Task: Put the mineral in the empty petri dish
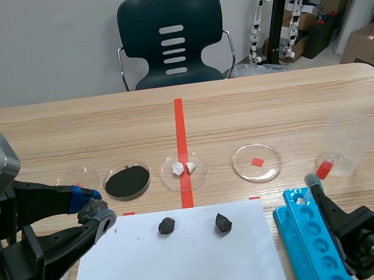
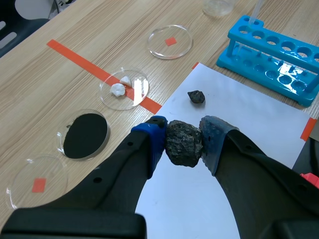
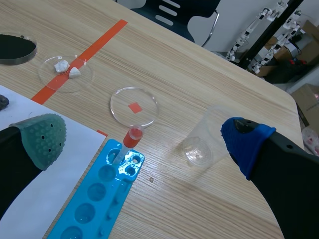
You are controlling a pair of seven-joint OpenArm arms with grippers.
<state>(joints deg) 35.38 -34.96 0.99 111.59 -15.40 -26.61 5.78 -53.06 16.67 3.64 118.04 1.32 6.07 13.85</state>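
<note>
Left gripper (image 2: 183, 141) is clamped on a dark rock (image 2: 184, 145), held up over the left edge of the white paper (image 1: 188, 263), short of the clear dish (image 1: 79, 179) at the far left. Next along the row are a dish of black powder (image 1: 127, 181), a dish with white bits (image 1: 184, 169) and another clear dish (image 1: 256, 162). Two more dark rocks (image 1: 167, 225) (image 1: 223, 223) sit on the paper. Right gripper (image 3: 144, 137) has its jaws wide apart and holds nothing, over the blue tube rack (image 3: 99, 199), near a plastic cup (image 3: 202, 144).
</note>
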